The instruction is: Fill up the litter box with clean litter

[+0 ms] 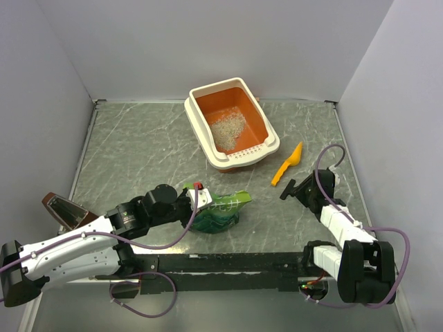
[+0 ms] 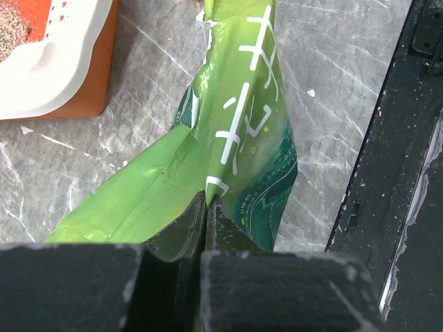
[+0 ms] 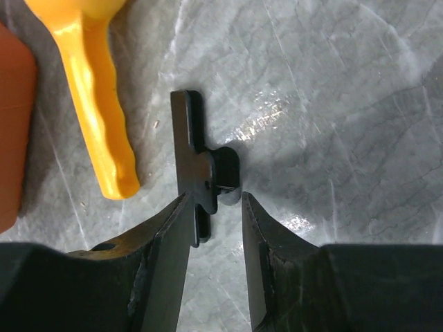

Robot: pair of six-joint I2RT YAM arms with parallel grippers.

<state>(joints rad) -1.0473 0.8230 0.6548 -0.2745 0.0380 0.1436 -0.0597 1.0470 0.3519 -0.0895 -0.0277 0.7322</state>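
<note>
Left pincer: I am clenching my left pincer (image 2: 206, 207) on a fold of the green bag (image 2: 235, 124), pads pressing flat together with the film pinched between them.
Right pincer: my right pincer (image 3: 214, 204) is hovering with its fingers parted around a small black piece (image 3: 194, 155). I am not gripping it, only straddling it.
Litter box: the litter box (image 1: 195, 121) is sitting on the grey marbled table (image 1: 131, 152), turned at an angle, its holed short edge facing my bases.
Clean litter: the clean litter (image 1: 228, 130) is lying inside the litter box as a small pile, toward the holed end.
Surroundings: the bag is being held up on the near side of the litter box, between it and my left arm. The scoop (image 1: 287, 166) is lying just off the box's near right corner, between the box and my right pincer.
Materials: the box is showing a smooth cream rim and an orange inside. The bag is crinkling, glossy green with white marks. The scoop is smooth yellow-orange plastic. The litter is looking fine, pale and grainy.
Hard to make out: a dark brown object (image 1: 66, 211) is lying well to the near left of the litter box, partly behind my left arm, and I cannot identify it. My left wrist view is cutting off most of the box.
</note>
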